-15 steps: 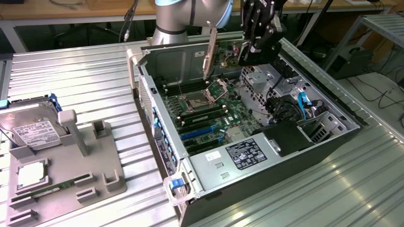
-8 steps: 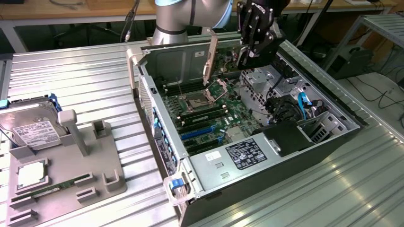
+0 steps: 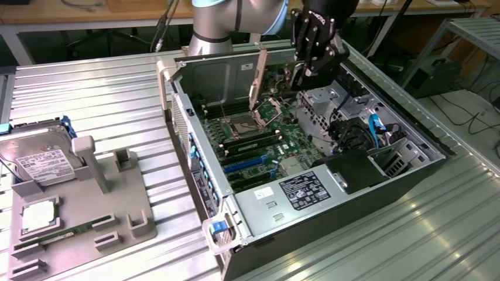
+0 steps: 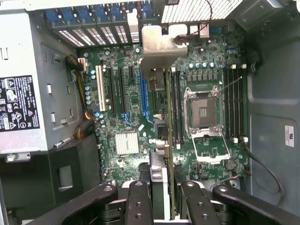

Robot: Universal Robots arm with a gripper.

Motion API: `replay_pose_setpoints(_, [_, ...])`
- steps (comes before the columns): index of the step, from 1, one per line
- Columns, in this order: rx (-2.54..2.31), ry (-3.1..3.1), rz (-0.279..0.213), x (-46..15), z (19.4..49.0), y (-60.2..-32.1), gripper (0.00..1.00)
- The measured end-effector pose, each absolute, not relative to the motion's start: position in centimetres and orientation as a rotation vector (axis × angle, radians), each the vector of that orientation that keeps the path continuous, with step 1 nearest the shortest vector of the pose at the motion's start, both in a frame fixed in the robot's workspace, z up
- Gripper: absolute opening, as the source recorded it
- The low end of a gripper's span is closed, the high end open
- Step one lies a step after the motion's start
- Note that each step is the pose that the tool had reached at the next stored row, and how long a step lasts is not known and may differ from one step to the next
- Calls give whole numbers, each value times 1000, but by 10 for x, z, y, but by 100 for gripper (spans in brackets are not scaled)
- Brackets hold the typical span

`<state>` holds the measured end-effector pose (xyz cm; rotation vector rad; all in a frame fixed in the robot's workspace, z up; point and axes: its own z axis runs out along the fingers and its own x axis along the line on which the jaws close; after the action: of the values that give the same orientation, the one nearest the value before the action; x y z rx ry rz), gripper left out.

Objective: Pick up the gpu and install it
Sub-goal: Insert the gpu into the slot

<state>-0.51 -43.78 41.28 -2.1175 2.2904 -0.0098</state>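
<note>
The gpu (image 3: 259, 76) is a thin dark card with a silvery end bracket, held on edge above the open computer case (image 3: 312, 234). My gripper (image 3: 303, 71) is shut on its far end, over the back of the case. In the wrist view the gpu (image 4: 159, 47) runs edge-on away from my gripper (image 4: 164, 201), with one finger (image 4: 138, 201) on each side of it. The card hangs over the green motherboard (image 4: 122, 93), between the blue expansion slot (image 4: 143, 91) and the memory slots. It is above the board and not seated in a slot.
A grey fixture tray (image 3: 78, 211) on the exterior view's left holds a silver hard drive (image 3: 39, 161) and a green memory stick (image 3: 74, 229). Inside the case are the power supply (image 3: 305, 190), the processor socket (image 3: 242, 126) and a bundle of cables (image 3: 367, 132).
</note>
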Motion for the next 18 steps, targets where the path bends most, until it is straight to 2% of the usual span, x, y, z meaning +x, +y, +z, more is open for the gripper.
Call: replay_pose_setpoints(18, [-2136,2272,-12,-29,383,-432,29])
